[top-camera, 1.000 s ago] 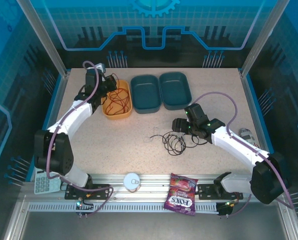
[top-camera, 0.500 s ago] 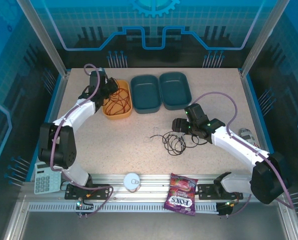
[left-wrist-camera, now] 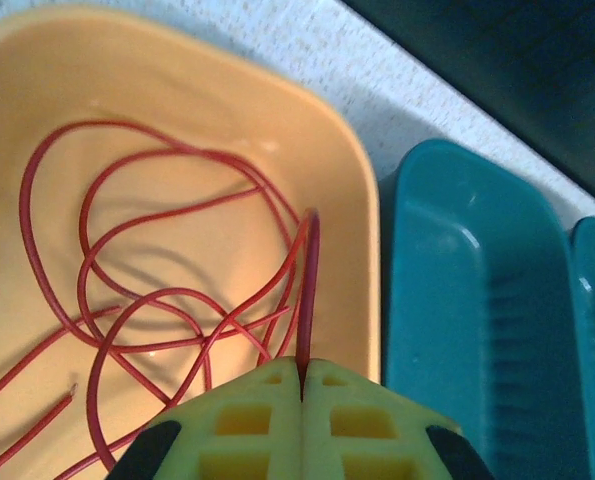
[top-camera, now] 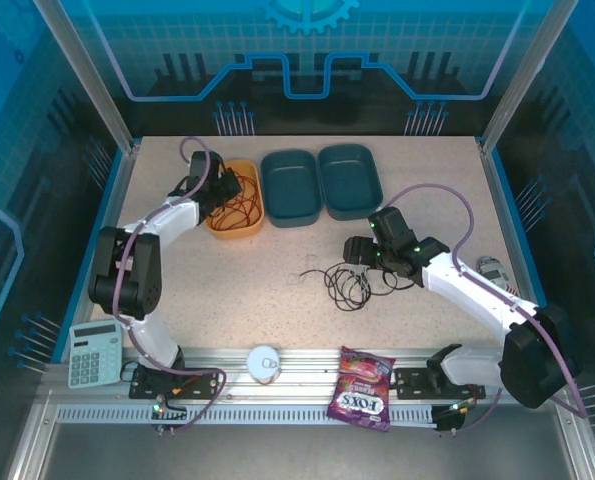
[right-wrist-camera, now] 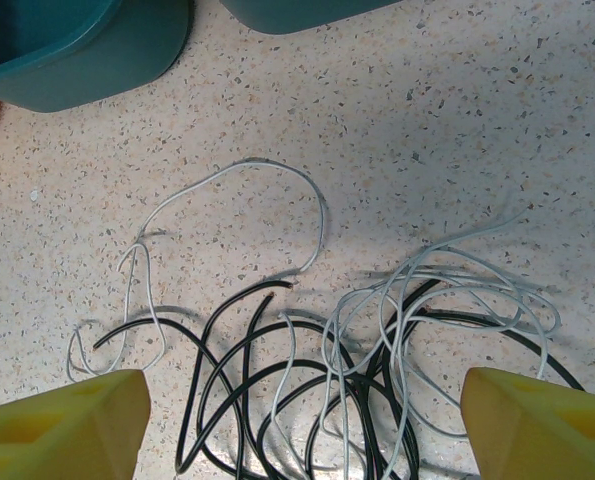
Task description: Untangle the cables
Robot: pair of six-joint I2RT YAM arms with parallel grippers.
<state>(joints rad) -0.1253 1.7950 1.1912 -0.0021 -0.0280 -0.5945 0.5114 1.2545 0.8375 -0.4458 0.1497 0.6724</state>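
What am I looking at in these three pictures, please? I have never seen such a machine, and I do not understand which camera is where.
These are two robot arms bolted to a table. The wide picture looks down from above; the other two come from a camera on each wrist. The left gripper is shut on a red cable that lies looped in an orange tray. The right gripper is open above a tangle of black and white cables on the table. Two teal trays stand beside the orange one.
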